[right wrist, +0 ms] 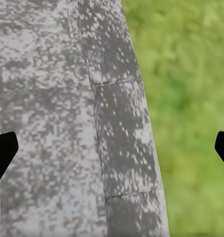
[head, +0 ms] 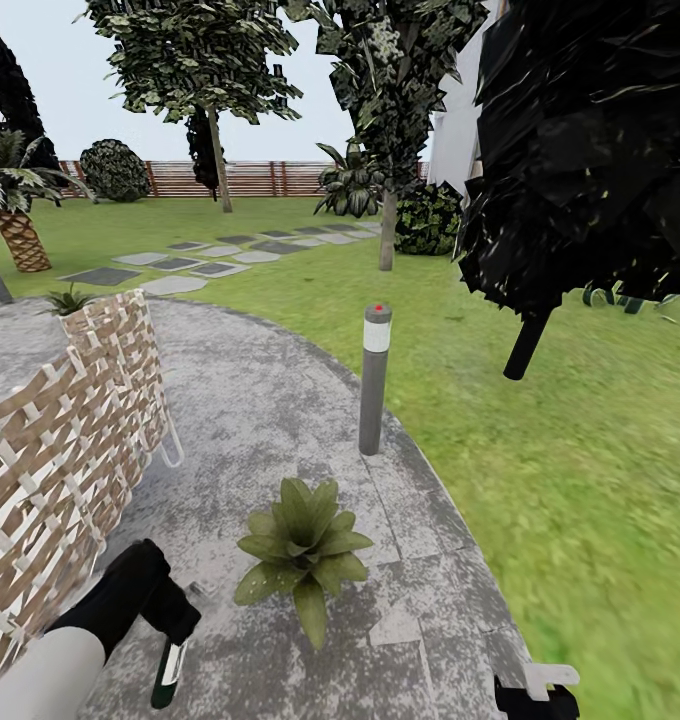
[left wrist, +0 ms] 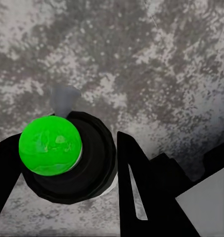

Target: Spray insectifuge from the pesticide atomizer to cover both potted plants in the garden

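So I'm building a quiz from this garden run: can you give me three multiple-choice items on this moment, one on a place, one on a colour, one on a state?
1. Where does the potted plant stand?
A. on the lawn
B. on the stone patio
C. on the wicker chair

2. What colour is the bollard post's top light?
A. red
B. blue
C. yellow

3. What is the left gripper doing?
A. hanging open
B. shut on the pesticide atomizer
C. gripping a leaf

Answers: 1 B, grey patio paving lies all around it. 2 A, a red dot tops the bollard post. 3 B, the pesticide atomizer hangs from its fingers.
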